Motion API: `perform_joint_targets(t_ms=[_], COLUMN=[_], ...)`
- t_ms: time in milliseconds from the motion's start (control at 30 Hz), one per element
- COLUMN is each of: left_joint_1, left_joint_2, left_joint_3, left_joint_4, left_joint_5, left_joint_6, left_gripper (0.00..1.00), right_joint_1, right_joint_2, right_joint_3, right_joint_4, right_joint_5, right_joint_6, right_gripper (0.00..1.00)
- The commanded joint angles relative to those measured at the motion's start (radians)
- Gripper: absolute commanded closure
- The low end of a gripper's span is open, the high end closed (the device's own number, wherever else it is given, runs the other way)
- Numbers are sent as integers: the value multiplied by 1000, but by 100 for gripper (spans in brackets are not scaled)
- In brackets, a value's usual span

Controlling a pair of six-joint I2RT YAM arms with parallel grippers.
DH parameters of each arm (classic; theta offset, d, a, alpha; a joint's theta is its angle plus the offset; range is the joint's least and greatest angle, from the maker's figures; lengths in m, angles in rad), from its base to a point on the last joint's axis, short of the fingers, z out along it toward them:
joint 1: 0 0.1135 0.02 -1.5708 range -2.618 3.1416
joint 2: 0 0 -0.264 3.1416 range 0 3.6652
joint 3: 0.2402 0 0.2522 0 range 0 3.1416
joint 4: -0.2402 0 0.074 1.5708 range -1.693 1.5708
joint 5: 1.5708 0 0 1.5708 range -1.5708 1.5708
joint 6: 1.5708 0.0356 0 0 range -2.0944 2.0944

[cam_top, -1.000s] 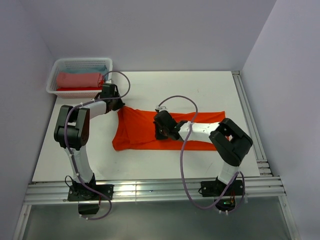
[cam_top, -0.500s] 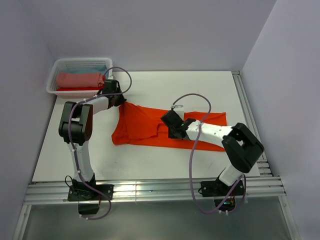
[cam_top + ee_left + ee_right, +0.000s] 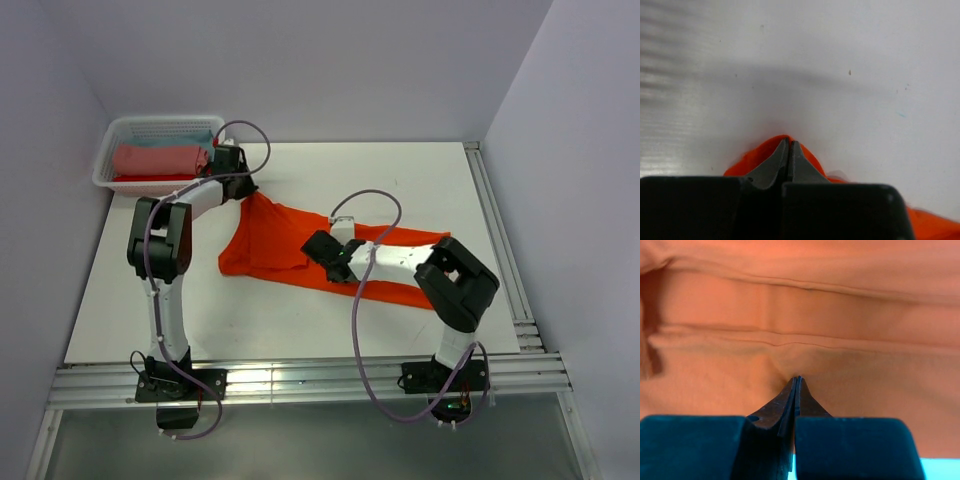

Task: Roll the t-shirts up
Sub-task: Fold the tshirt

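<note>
An orange t-shirt [image 3: 275, 245] lies folded into a long band across the middle of the table, slanting from the back left to the front right. My left gripper [image 3: 247, 190] is shut on its back left corner, and orange cloth [image 3: 755, 157] bulges round the closed tips [image 3: 789, 142]. My right gripper [image 3: 313, 246] sits on the middle of the band, shut, and the cloth [image 3: 790, 305] puckers at its tips [image 3: 797, 378]. Rolled t-shirts lie in the basket: a salmon-pink one [image 3: 160, 159], light blue cloth [image 3: 195, 137] behind it and a red edge [image 3: 150, 179] in front.
The white lattice basket [image 3: 107, 152] stands at the table's back left corner, just left of my left gripper. Grey walls close in the left, back and right sides. A metal rail [image 3: 497, 235] runs along the table's right edge.
My left gripper has moved farther back towards the basket, dragging the shirt's corner with it. My right gripper closed, went right, then came back left along the shirt. The band now lies more slanted.
</note>
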Motion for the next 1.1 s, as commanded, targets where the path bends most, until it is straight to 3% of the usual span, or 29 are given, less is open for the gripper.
perform_joint_targets(t_ms=[0,267,533,633,767,867,933,1067], left_joint_1=[-3,-3,-19,-19,-16,-16,-14,-6], left_joint_2=[40,88,111,77,53,14,-16,-102], left_joint_3=[95,201,270,243,230,216,187,135], left_joint_4=[-63,-83,-79,-62,-65,-79,-86,-108], left_joint_5=[-9,6,37,11,6,-12,-17,-61], left_joint_6=[36,55,42,30,39,39,39,47], left_gripper=[100,100,100,94,71,62,59,53], right_joint_1=[98,286,296,227,120,26,-26,-153], right_joint_2=[96,145,94,25,-34,-27,-15,30], right_joint_3=[19,179,291,282,272,321,349,397], right_joint_4=[-79,-122,-163,-142,-73,-33,-12,89], right_joint_5=[-76,-148,-173,-217,-341,-438,-489,-611], right_joint_6=[80,120,-2,-73,-168,-226,-263,-335], right_gripper=[100,100,96,89,73,69,67,51])
